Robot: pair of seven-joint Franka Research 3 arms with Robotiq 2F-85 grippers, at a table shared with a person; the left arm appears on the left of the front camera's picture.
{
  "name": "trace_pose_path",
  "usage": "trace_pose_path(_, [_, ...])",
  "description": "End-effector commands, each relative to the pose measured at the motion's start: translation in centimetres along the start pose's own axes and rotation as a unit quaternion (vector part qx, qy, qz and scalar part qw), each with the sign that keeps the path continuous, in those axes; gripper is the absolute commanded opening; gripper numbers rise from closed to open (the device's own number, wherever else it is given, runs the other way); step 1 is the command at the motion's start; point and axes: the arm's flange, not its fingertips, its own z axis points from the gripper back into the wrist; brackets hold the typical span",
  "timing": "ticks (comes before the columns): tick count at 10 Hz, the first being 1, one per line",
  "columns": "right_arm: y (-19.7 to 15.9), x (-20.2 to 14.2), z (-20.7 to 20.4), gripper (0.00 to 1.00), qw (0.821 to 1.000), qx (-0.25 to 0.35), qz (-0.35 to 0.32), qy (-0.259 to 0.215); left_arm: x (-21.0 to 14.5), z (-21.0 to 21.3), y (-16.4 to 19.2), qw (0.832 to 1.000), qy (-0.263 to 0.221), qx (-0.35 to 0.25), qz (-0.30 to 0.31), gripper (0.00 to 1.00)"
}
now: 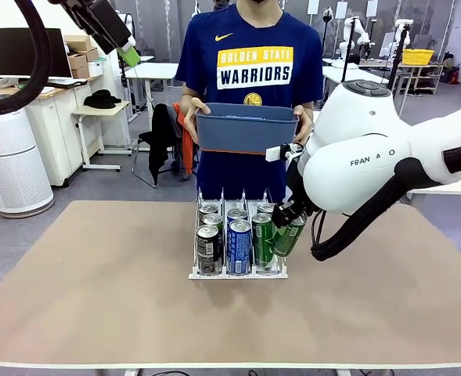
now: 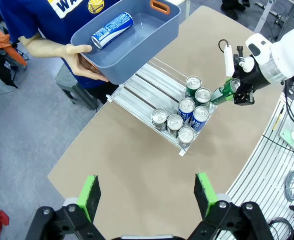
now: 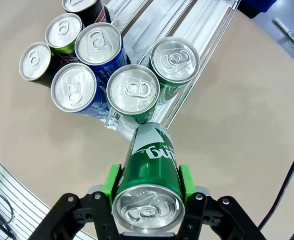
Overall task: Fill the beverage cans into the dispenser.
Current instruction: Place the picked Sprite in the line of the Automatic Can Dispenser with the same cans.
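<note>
A green can (image 3: 149, 165) is gripped near its top in the right jaws, tilted, its base pointing left and down at the rightmost lane of the dispenser (image 1: 196, 274), just beside the standing cans (image 1: 263, 239) there. The left jaws are held open, high and well apart.

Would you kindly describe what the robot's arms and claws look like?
The right arm is glossy white and rounded, with grey lettering and a thick black cable. The left claw and right claw are black, with green pads.
</note>
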Motion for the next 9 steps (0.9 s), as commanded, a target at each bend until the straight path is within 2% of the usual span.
trace_pose_path(1, [0.6, 2.1, -0.8, 0.58, 0.999, 0.033, 0.017, -0.03, -0.1, 0.0, 0.0, 1.0, 0.002, -0.002, 0.003, 1.0])
trace_pose_path(4, [1.5, 2.1, -0.3, 0.58, 0.997, 0.061, 0.032, -0.02, -0.1, 0.0, 0.0, 1.0, 0.002, -0.002, 0.003, 1.0])
trace_pose_path(6, [2.1, 1.7, 0.4, 0.58, 0.998, 0.053, 0.029, -0.014, -0.1, 0.0, 0.0, 1.0, 0.002, -0.002, 0.003, 1.0])
trace_pose_path(7, [2.1, 1.5, 0.7, 0.58, 0.998, 0.05, 0.028, 0.003, -0.1, 0.0, 0.0, 1.0, 0.002, -0.002, 0.003, 1.0])
trace_pose_path(9, [2.2, 1.2, 1.0, 0.58, 0.999, 0.047, 0.023, -0.003, -0.1, 0.0, 0.0, 1.0, 0.002, -0.002, 0.003, 1.0])
